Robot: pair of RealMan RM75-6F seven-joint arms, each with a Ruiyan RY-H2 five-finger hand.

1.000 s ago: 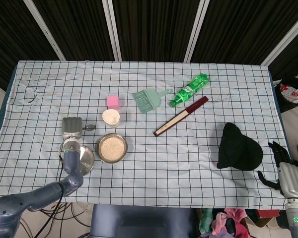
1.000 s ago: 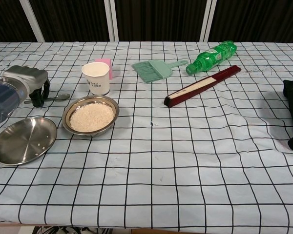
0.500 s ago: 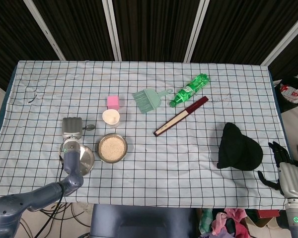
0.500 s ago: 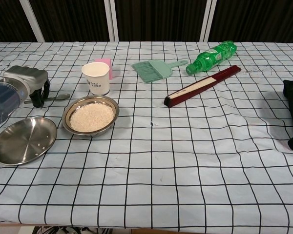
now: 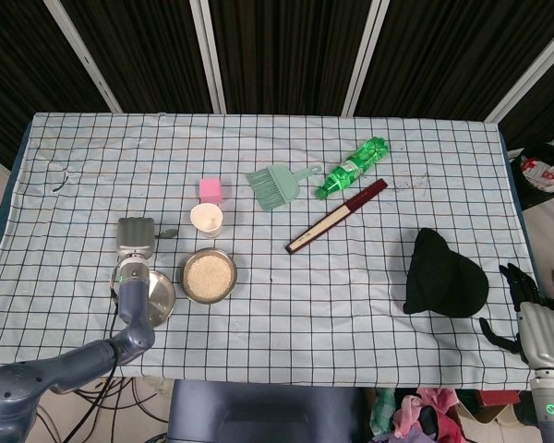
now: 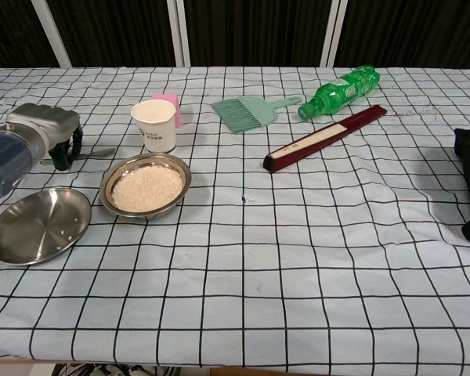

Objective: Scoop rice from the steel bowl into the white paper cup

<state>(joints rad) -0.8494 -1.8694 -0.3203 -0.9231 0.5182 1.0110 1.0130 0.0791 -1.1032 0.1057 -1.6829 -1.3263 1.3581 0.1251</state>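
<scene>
Checked tabletop [image 6: 298, 258] seen from above and from chest height, with the steel bowl [image 6: 146, 186] of rice taken as the landmark. The bowl stands near the left front of the cloth, and the rice fills its bottom. Just behind the bowl stands the white paper cup [image 6: 154, 125], upright, with a pink block [image 6: 172, 105] touching or nearly touching its far side. Just left of the bowl and slightly nearer the front lies an empty steel plate [image 6: 39, 225] holding a few stray grains. The left hand [image 6: 48, 133] sits behind that plate, left of the bowl, its dark fingers [image 6: 63, 153] curled down around the handle of a spoon [image 6: 94, 154], which lies flat and points toward the cup; the hand grasps the spoon at tabletop level. Farther behind and right of the bowl lie a green brush [image 6: 247, 112], a green bottle [image 6: 338, 92] on its side, and a dark red folded fan [image 6: 323, 138]. A black cloth [image 5: 446, 276] lies well to the right. The right hand [image 5: 528, 311] hangs past the right front corner of the tabletop, fingers apart and holding nothing.
</scene>
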